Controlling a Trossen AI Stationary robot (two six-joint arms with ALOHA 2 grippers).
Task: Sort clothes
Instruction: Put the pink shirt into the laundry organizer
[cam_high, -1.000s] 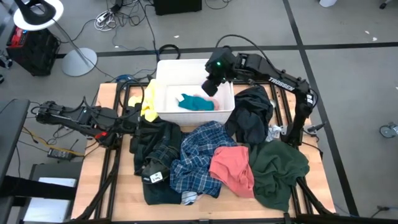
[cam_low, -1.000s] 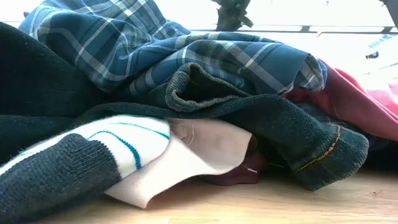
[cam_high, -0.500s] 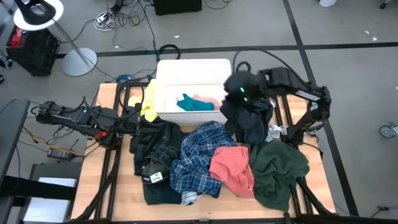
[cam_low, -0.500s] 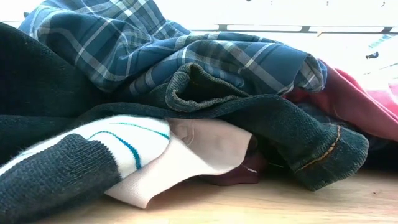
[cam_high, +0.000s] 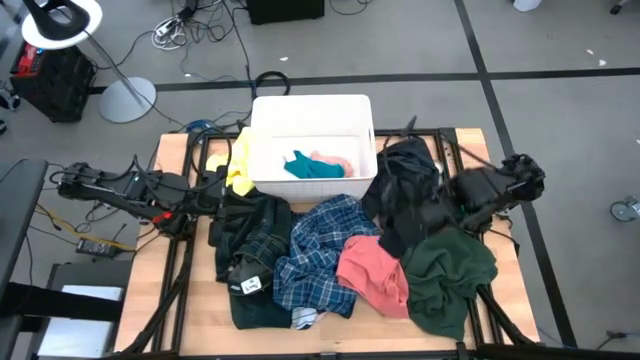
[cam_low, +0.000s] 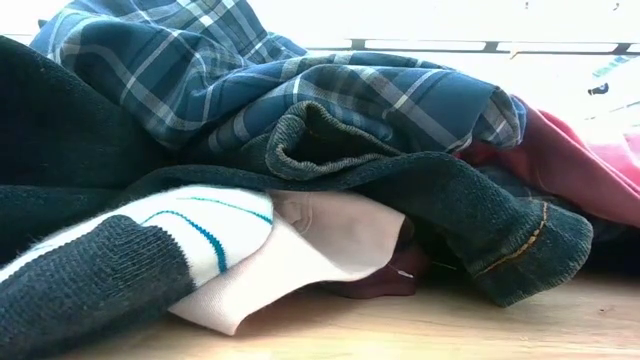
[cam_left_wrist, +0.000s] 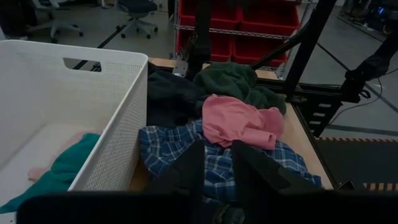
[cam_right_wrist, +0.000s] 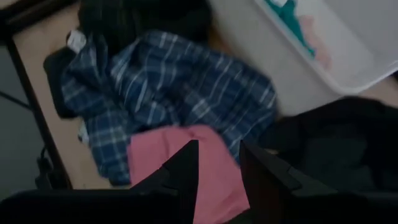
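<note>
From above, you're looking at a white rectangular plastic bin (cam_high: 312, 110) sitting at the table's far edge w/ a teal garment (cam_high: 314, 168) and a pale pink piece (cam_high: 340, 163) lying inside. Yellow cloth (cam_high: 239, 165) is hanging by the bin's left wall. On the wooden table (cam_high: 165, 300) the rest is lying in a heap: blue plaid shirt (cam_high: 320, 250), salmon pink top (cam_high: 375, 270), dark green garment (cam_high: 445, 270), black garment (cam_high: 405, 190). Right gripper (cam_high: 455, 195) is hovering just beside the black garment, over the table's right side; left arm (cam_high: 120, 190) is waiting at the left edge.

At table height, plaid (cam_low: 300, 90) is piling over a dark knit piece (cam_low: 450, 210), w/ a white teal-striped item (cam_low: 190, 225) underneath.

Left wrist cam: left gripper (cam_left_wrist: 217, 165) is showing its jaws narrowly apart, holding nothing, facing the bin wall (cam_left_wrist: 106, 118), plaid and pink top (cam_left_wrist: 239, 118).

Right wrist cam: right gripper's fingers (cam_right_wrist: 180, 168) are standing narrowly apart, empty, above the plaid (cam_right_wrist: 180, 87) and pink top (cam_right_wrist: 211, 174).
</note>
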